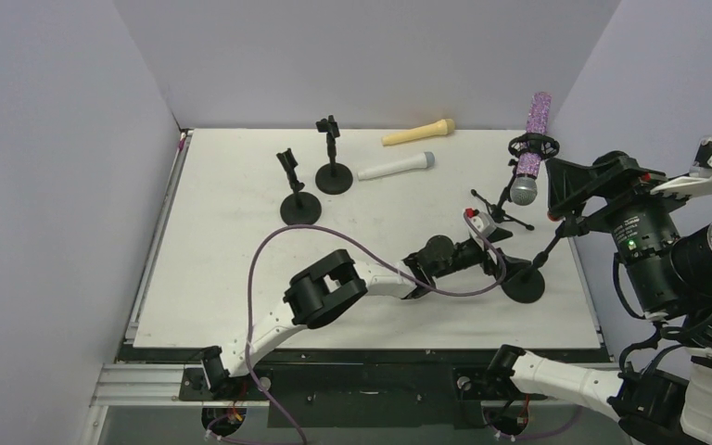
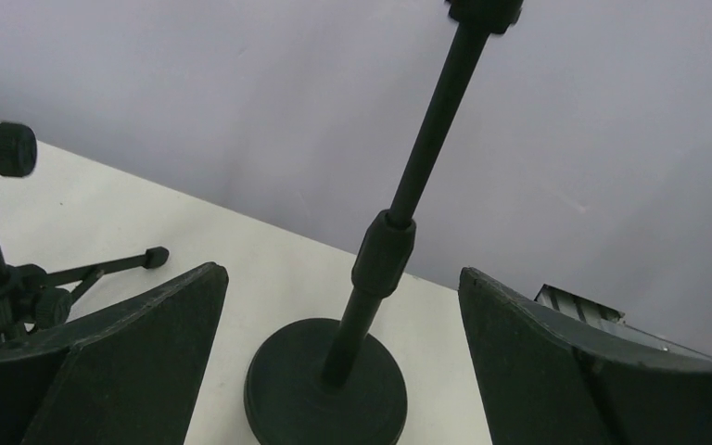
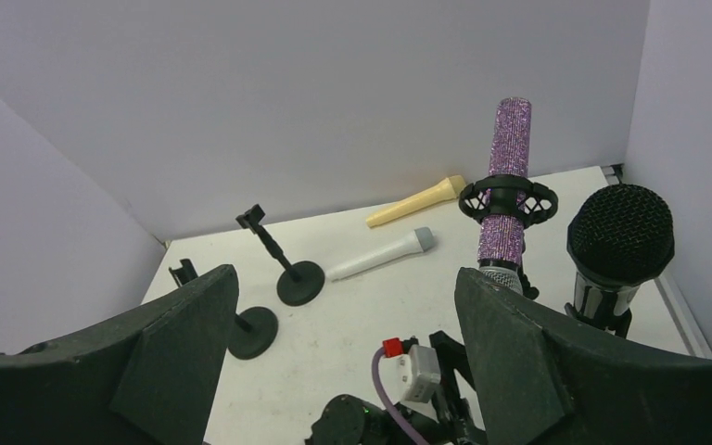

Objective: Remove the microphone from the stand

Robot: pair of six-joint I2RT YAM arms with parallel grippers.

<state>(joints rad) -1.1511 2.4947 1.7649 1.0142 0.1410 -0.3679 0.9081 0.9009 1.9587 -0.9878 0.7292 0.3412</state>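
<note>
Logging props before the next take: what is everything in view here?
cream microphone: 1, cream, far centre.
white microphone: 1, white with grey head, beside it.
purple microphone: 1, glittery purple, in tripod stand.
tripod stand: 1, black, far right.
black microphone: 1, black, upright in a clip, right.
round-base stand: 1, black, near right.
empty stands: 2, black, far left-centre.
table: 1, white.
left fingers: 2, black, open astride the round-base stand's pole.
right fingers: 2, black, open, at right.

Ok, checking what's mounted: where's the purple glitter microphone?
Top view, far right: the purple microphone sits clipped head-down in the tripod stand, near the right wall, right of the white microphone.
</note>
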